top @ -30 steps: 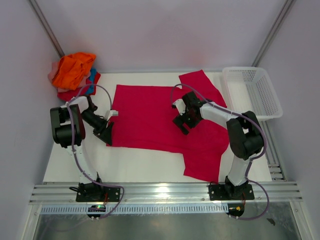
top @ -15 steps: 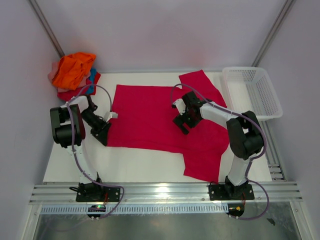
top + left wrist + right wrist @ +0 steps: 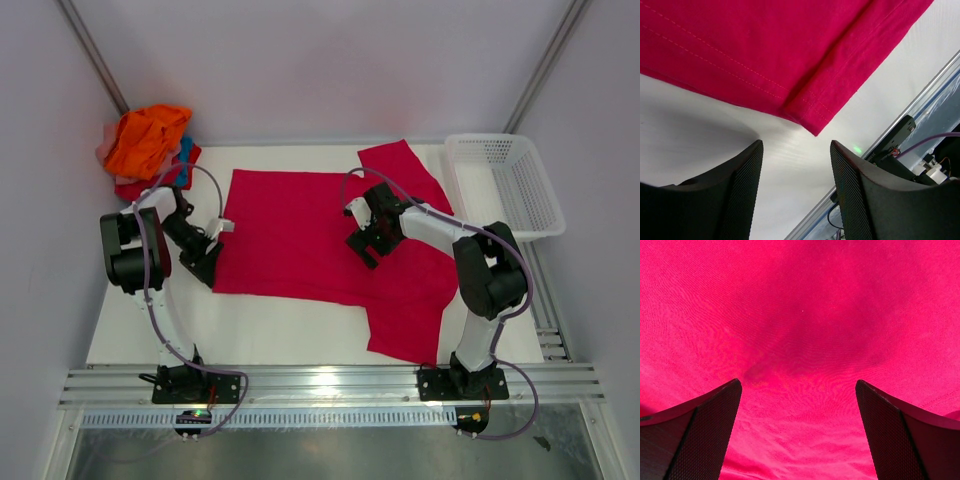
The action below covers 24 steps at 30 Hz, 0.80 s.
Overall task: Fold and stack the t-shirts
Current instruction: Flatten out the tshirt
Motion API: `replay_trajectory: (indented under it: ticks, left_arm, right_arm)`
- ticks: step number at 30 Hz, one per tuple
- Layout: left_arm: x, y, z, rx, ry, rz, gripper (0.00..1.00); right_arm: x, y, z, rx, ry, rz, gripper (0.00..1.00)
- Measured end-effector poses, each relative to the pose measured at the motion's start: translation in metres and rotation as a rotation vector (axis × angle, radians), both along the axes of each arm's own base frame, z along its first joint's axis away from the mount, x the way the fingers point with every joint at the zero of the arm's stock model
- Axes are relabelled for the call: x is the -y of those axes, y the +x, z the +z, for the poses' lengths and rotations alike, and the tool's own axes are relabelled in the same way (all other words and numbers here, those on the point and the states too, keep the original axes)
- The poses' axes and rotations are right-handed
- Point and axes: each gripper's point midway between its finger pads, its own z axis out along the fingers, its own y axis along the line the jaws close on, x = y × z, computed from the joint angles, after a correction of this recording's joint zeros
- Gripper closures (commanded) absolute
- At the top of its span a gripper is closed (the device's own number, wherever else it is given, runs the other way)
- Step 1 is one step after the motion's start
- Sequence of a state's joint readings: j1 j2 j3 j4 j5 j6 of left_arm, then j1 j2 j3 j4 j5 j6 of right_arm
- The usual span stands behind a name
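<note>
Top view first. The crimson t-shirt point(image 3: 300, 235) lies spread flat on the tabletop point(image 3: 280, 330), hem to the left and sleeves fanned out to the right. The other t-shirts point(image 3: 148, 140), orange on top, are heaped past the crimson shirt's far-left corner, and the white mesh basket point(image 3: 510, 190) sits off its right side beyond the far sleeve. The left tool point(image 3: 203, 262) is parked at the shirt's near-left hem corner. The right tool point(image 3: 365, 240) is over the shirt's chest area.

Left wrist view: the tool's fingers are apart with nothing between them, just bare tabletop. The shirt's hem corner point(image 3: 812, 127) points right at the gap, close but not inside it.

Right wrist view: that tool is spread wide over plain crimson cloth point(image 3: 805, 315), gripping nothing. We can't tell if it's actually touching the fabric.

Our read is that we're setting up the first fold, so nothing is stacked yet. To do this well, we'd slide in low so one finger gets under the corner, then bite past the stitched hem rather than the very tip. The right tool should pin the cloth so the shirt doesn't drag when the corner lifts.
</note>
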State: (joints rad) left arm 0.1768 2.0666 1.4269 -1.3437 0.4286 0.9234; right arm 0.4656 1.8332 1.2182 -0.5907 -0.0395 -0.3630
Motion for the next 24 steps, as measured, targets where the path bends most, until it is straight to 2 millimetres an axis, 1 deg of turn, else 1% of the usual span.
replay_trajectory:
  ticks: [3,4,7,10,16,19,20,21,23,24]
  left_arm:
    - [0.0,0.003,0.001,0.011,0.002,-0.002,0.42]
    - [-0.001,0.004,0.001,0.015,0.002,-0.002,0.45]
    - [0.0,0.005,0.001,0.015,0.002,-0.007,0.5]
    - [0.004,0.004,0.0,0.013,0.0,-0.024,0.51]
    - [0.021,0.007,-0.001,0.021,-0.013,-0.093,0.51]
    - [0.031,0.008,-0.001,0.027,-0.018,-0.128,0.55]
    - [0.033,0.008,-0.001,0.027,-0.02,-0.136,0.57]
    - [0.035,0.008,-0.001,0.028,-0.023,-0.142,0.62]
    - [0.037,0.008,0.0,0.029,-0.025,-0.15,0.69]
    - [0.038,0.007,-0.001,0.029,-0.026,-0.151,0.74]
  right_arm:
    - [0.0,0.0,0.0,0.0,0.0,0.0,0.01]
    - [0.0,0.0,0.0,0.0,0.0,0.0,0.01]
    - [0.0,0.0,0.0,0.0,-0.001,0.0,0.01]
    - [0.0,0.0,0.0,0.0,-0.001,0.0,0.01]
    - [0.0,0.0,-0.002,-0.004,-0.004,-0.001,0.01]
    - [0.001,0.0,-0.003,-0.005,-0.006,-0.001,0.01]
    - [0.001,0.0,-0.003,-0.005,-0.007,-0.001,0.01]
    - [0.001,0.0,-0.003,-0.005,-0.007,-0.001,0.01]
    - [0.001,0.0,-0.003,-0.005,-0.007,-0.001,0.01]
    - [0.001,0.0,-0.003,-0.005,-0.007,-0.001,0.01]
